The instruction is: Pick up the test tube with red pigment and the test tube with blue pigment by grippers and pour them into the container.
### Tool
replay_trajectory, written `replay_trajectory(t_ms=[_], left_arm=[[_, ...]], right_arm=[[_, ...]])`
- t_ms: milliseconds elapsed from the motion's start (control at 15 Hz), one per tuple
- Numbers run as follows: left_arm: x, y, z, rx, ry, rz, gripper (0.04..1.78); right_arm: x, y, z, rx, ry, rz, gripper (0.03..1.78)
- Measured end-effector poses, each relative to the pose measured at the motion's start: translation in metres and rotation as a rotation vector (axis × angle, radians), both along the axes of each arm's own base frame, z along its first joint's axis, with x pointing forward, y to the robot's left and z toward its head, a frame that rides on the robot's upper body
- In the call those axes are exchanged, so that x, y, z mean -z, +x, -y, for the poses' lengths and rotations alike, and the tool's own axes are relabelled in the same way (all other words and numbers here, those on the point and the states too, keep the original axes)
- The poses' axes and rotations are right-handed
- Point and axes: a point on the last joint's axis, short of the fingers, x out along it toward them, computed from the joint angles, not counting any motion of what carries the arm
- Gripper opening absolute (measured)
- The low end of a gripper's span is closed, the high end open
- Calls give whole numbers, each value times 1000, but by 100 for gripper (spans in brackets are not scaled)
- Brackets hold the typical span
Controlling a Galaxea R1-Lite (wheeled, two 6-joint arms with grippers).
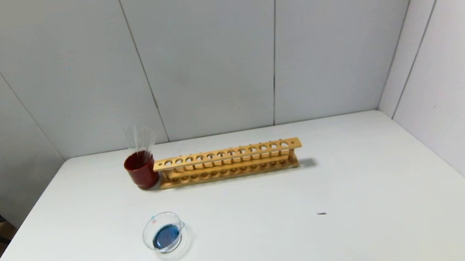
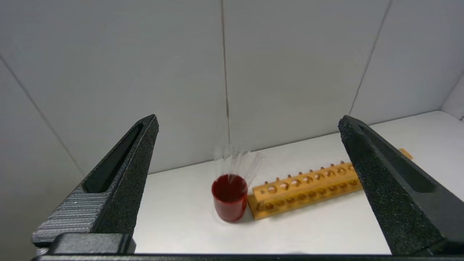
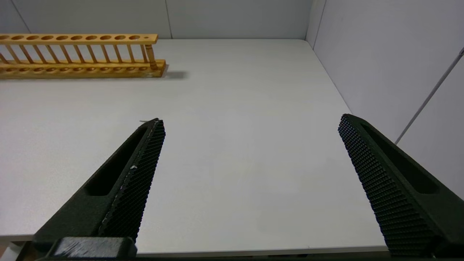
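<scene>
Here, the scene by label.

Left fingers: the left gripper (image 2: 248,121) has its 2 fingers (image 2: 127,174) spread wide apart, holding nothing; in the head view only a dark tip shows at the upper left edge.

Right fingers: the right gripper (image 3: 250,121) likewise stands with fingers (image 3: 137,174) wide apart and empty, above bare worktop (image 1: 361,221); it does not appear in the head view.

Container: the container (image 1: 165,237) sits lower left of centre in the head view, with a dark blue pool in its bottom.

Tubes: clear tubes (image 1: 139,138) stand bunched in the red cup (image 1: 141,170), left of centre, touching the left end of the wooden rack (image 1: 227,162). The rack's holes look empty.

Step in hand: judging by the blue pool and both empty grippers, pouring looks done or nearly done; whether red went in cannot be told.

Next move: if a tube remains to pour, the left gripper, which faces the cup, would need to close on 1 slim tube among several without knocking the others.

Hard to make out: no tube with red or blue pigment can be picked out; the cup's wall hides the tube bottoms, and the glass is faint against the wall panels.
</scene>
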Motion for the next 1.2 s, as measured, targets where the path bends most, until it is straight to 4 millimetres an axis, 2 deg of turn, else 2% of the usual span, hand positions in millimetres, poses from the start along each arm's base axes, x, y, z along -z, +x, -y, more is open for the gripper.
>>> replay_trajectory(t_ms=[200,467,667,1000,1200], left_arm=[[15,-65,19,-17,14,41,175],[50,-130,42,-21,83,59,175],[62,-163,52,-5,145,89,175],[44,-204,54,115,185,165,175],[55,-223,53,146,261,155,175]], right_arm=[[0,0,0,0,0,0,175],[0,0,0,0,0,0,175],[0,0,0,0,0,0,175],[0,0,0,0,1,0,175],[0,0,0,0,0,0,175]])
